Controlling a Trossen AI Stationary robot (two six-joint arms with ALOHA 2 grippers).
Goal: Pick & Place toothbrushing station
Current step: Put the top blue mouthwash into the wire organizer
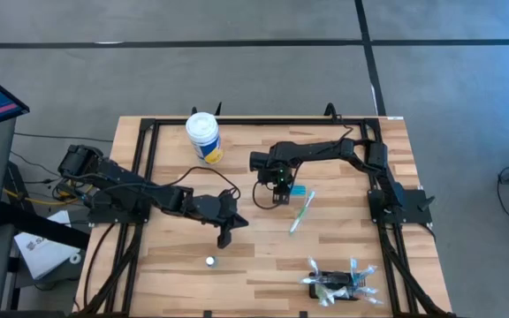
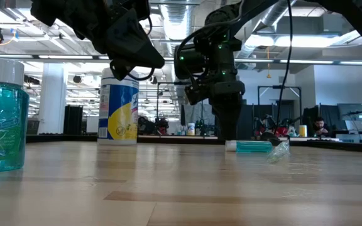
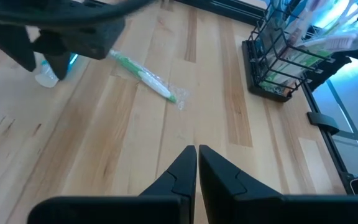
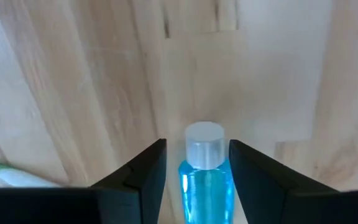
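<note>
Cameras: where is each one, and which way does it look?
High view: over the table, straight down; shows left gripper and right gripper.
Low view: at tabletop height, facing the room; arms hang from above.
Left wrist view: on left arm, facing toothbrush and toothbrushing station; its shut fingers show.
Right wrist view: on right arm, facing down at a blue bottle between its open fingers.
Shared: high and left wrist views both show the toothbrush.

The toothbrushing station (image 1: 336, 287), a small black ribbed holder crammed with wrapped toothbrushes, sits flat on the desk (image 1: 263, 256) at about five o'clock, near the front edge.
</note>
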